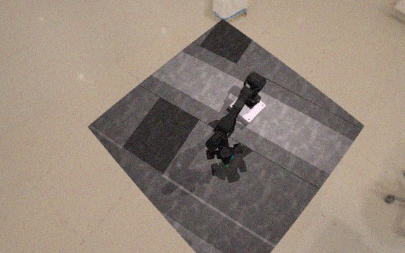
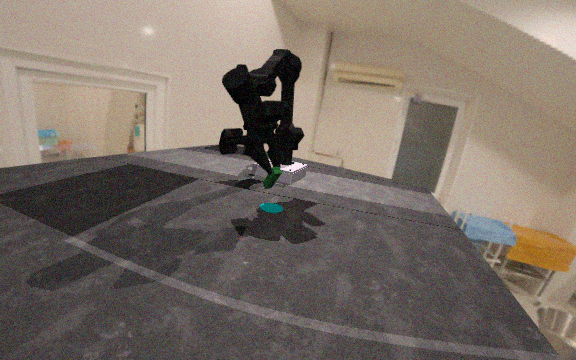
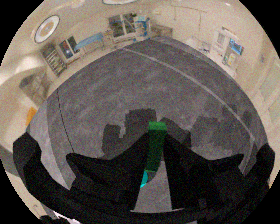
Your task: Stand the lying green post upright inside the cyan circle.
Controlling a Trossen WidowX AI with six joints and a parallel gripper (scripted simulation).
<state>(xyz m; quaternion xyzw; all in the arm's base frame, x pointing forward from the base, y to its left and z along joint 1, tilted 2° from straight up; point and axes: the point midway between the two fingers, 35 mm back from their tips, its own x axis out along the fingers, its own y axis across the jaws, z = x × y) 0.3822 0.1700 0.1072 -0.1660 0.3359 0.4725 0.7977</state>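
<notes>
The green post (image 1: 227, 165) (image 2: 272, 178) (image 3: 155, 146) is held in my gripper (image 2: 274, 172) (image 3: 156, 136), which is shut on it. In the exterior view the post leans, neither lying nor fully upright, with its lower end off the table. The cyan circle (image 2: 271, 208) (image 3: 144, 178) lies flat on the table, just below the post in that view. In the wrist view only a sliver of the circle shows beside the post, the rest hidden by post and finger. In the top view the arm hides most of the post, and I cannot see the circle.
The white base plate (image 1: 253, 113) (image 2: 294, 167) lies at the arm's foot, behind the gripper in the exterior view. The dark patterned table top (image 1: 276, 197) (image 2: 368, 280) carries the arm's shadow around the circle.
</notes>
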